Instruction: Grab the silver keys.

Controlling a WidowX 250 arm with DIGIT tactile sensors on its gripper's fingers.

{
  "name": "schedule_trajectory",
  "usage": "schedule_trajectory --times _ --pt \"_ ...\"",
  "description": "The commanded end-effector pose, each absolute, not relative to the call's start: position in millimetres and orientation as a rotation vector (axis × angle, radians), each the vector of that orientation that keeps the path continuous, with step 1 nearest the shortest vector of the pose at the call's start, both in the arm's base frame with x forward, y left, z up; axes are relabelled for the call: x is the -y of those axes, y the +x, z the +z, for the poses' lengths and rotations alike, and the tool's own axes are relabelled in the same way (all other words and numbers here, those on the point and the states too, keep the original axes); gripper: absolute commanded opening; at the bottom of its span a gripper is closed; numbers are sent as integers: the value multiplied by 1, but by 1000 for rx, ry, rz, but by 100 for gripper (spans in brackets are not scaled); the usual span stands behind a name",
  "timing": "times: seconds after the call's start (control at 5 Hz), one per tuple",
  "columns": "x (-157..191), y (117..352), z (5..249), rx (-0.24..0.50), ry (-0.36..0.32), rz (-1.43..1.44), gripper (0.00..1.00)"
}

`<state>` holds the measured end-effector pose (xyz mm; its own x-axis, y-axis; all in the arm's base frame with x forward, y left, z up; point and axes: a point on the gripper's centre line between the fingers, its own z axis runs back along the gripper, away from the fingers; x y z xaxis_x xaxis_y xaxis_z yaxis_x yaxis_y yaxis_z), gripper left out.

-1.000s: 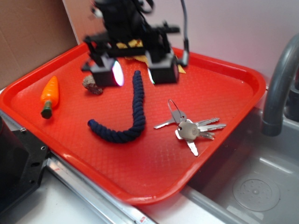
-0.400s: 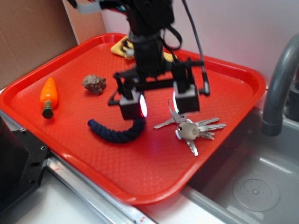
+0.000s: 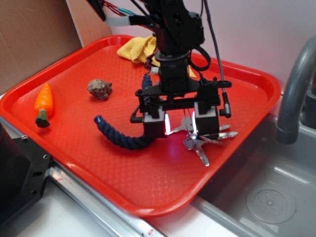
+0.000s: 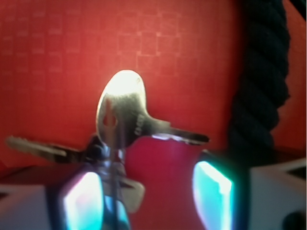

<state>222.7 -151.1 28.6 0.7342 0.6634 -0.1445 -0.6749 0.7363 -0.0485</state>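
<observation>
Spread gripper [image 3: 180,129] straddles silver keys [image 3: 203,141] on red tray [image 3: 148,182] beside sink [image 3: 266,192].

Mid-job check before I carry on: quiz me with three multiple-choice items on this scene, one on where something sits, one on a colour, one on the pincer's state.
1. Where is the toy carrot?
A. Near the red tray's left edge
B. In the sink
C. On the yellow cloth

2. What colour is the rope?
A. White
B. Dark blue
C. Green

3. How is the pincer set?
A. Shut on the rock
B. Shut on the rope
C. Open, low over the keys

Answers:
1 A, the carrot lies on the tray far from the other things.
2 B, the wrist view shows it dark blue too.
3 C, the fingers stand apart with a key between them.
</observation>
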Motion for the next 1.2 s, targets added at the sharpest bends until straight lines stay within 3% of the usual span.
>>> schedule_trajectory --times 0.0,0.2,0.4,0.6,0.8,1.0 --pt "142 233 47 -67 -72 583 0" --pt "122 229 86 75 -52 476 0" --pt "72 218 137 182 -142 222 0" --pt "27 206 191 232 -58 119 0" --pt "-22 204 241 260 -59 64 0" --pt "-73 201 277 245 -125 70 0"
